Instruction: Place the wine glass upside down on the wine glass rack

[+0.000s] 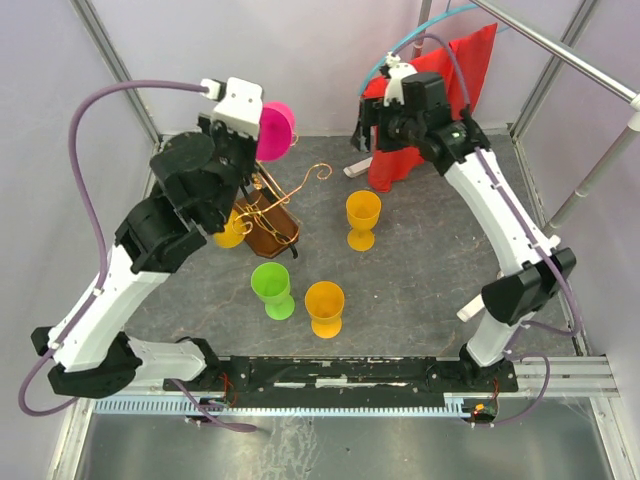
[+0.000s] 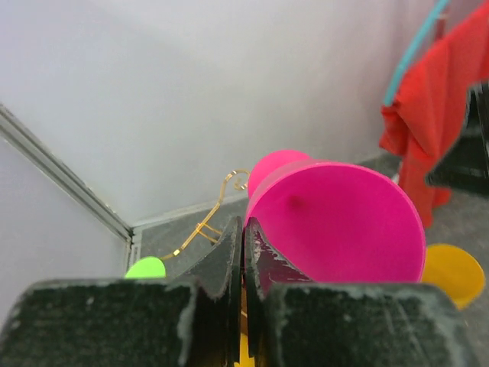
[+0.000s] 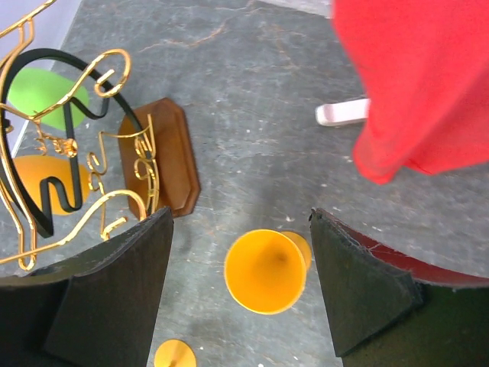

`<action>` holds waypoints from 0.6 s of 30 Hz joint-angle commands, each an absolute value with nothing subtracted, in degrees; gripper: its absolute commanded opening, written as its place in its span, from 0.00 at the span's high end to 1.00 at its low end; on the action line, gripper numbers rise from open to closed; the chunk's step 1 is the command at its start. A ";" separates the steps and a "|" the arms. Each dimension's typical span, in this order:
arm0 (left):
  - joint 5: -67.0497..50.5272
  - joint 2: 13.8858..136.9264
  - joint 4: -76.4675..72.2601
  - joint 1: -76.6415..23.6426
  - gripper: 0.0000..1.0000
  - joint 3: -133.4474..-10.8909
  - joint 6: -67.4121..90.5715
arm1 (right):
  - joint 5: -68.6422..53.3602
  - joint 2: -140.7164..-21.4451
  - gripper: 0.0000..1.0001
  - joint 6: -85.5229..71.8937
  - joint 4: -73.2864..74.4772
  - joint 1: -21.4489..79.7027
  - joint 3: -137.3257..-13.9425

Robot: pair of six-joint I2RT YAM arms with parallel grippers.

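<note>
A pink wine glass (image 1: 277, 130) is held in the air at the back left, above the wine glass rack (image 1: 272, 222). My left gripper (image 1: 250, 125) is shut on it. In the left wrist view the fingers (image 2: 229, 248) press together at the edge of the pink wine glass (image 2: 336, 222), with a gold wire arm (image 2: 206, 222) of the rack beyond them. The rack's brown wooden base (image 3: 164, 157) and gold scrolls (image 3: 92, 153) also show in the right wrist view. My right gripper (image 1: 375, 125) (image 3: 241, 218) hangs open and holds nothing, high over a yellow glass (image 3: 267, 269).
Upright on the table stand a yellow glass (image 1: 363, 218), a green glass (image 1: 271, 288) and an orange glass (image 1: 325, 306). Another yellow glass (image 1: 230, 233) sits partly under my left arm. A red cloth (image 1: 430, 100) hangs at the back right, with a small white object (image 3: 344, 113) below it.
</note>
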State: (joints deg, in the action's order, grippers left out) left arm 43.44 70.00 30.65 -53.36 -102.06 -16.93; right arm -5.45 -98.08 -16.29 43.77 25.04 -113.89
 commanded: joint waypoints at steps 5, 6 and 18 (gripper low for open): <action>23.87 76.64 24.44 -35.93 0.97 -106.86 -12.14 | -6.51 -103.09 0.20 -20.09 39.32 29.19 -118.19; 21.79 77.77 24.23 -34.23 0.97 -107.77 -11.42 | -6.37 -103.50 0.21 -20.20 38.91 29.55 -118.36; 8.40 84.51 23.71 -17.24 0.97 -114.11 -7.17 | -5.88 -107.42 0.21 -21.52 36.02 32.74 -118.94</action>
